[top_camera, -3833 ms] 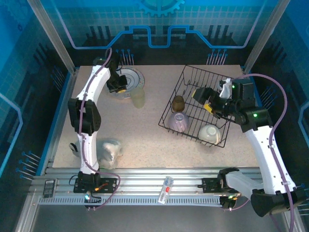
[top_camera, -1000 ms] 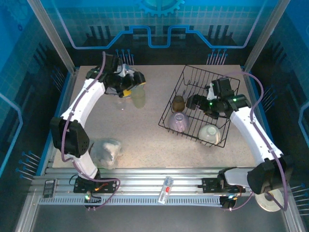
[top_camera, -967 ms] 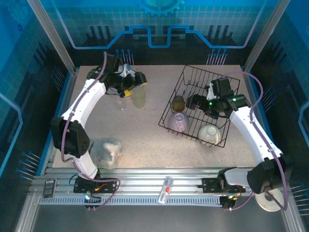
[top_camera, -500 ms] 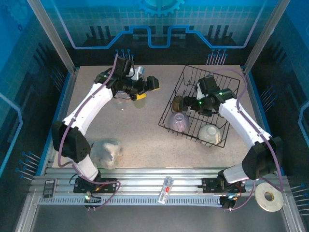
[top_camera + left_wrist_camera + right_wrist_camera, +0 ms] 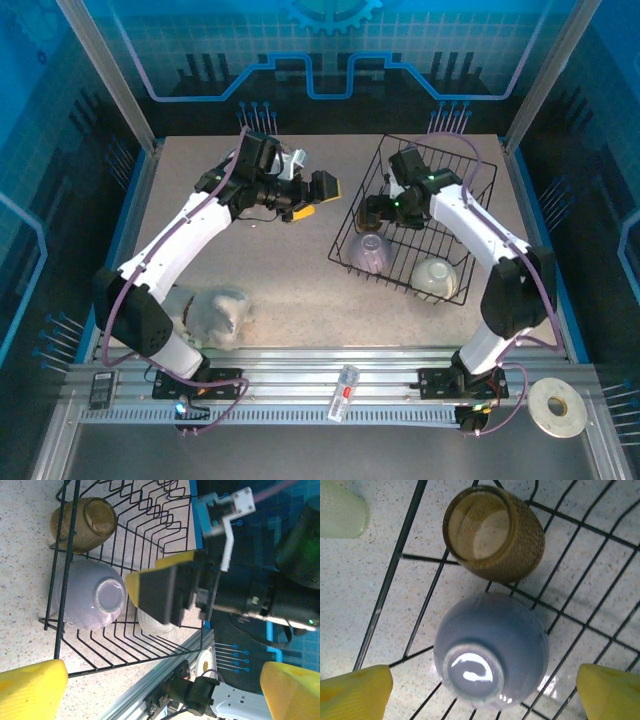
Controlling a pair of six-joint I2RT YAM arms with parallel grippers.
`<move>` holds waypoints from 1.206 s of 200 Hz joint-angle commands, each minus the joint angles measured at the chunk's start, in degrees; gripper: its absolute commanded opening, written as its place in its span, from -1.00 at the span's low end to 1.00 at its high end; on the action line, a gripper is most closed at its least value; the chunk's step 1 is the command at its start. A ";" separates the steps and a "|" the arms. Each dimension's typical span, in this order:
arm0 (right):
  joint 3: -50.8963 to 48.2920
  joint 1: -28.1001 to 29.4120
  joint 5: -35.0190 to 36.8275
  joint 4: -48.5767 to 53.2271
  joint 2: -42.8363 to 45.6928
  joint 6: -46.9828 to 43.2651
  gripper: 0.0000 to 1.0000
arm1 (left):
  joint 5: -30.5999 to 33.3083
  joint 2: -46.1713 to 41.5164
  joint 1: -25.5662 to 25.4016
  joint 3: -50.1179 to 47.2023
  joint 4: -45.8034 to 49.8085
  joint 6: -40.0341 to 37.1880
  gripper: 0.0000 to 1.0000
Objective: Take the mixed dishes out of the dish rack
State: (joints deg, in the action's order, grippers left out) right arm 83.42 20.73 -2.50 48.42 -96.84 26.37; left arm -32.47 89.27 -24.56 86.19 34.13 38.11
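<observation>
The black wire dish rack (image 5: 430, 235) stands on the right of the table. It holds an upturned lilac bowl (image 5: 368, 250), a white bowl (image 5: 435, 275) and a brown cup (image 5: 495, 532) standing upside down. My right gripper (image 5: 380, 208) hangs open over the rack's left end; its yellow fingertips (image 5: 355, 692) flank the lilac bowl (image 5: 490, 650) from above, not touching it. My left gripper (image 5: 312, 195) is open and empty in the air left of the rack, facing the brown cup (image 5: 85, 522) and lilac bowl (image 5: 90, 600). A pale cup (image 5: 340, 510) stands outside the rack.
A whitish plastic lump (image 5: 215, 310) lies at the table's near left. A white tape ring (image 5: 557, 405) sits off the table at the near right. The right gripper's finger (image 5: 165, 592) partly hides the white bowl (image 5: 152, 625). Raised rack sides (image 5: 387, 580) border the bowls.
My left gripper has swung right from the far-left table area toward the rack. My right gripper has moved left across the rack to above the lilac bowl and brown cup.
</observation>
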 commanded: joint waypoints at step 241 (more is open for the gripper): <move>19.59 1.29 9.02 2.38 -24.32 -5.56 0.26 | 1.10 -9.20 -0.32 -2.56 2.89 0.56 0.99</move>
State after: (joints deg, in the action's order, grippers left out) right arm 102.87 21.39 2.98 50.74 -118.63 19.29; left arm -31.44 81.97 -24.56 84.36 36.14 38.70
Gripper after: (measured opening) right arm 0.636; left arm 0.992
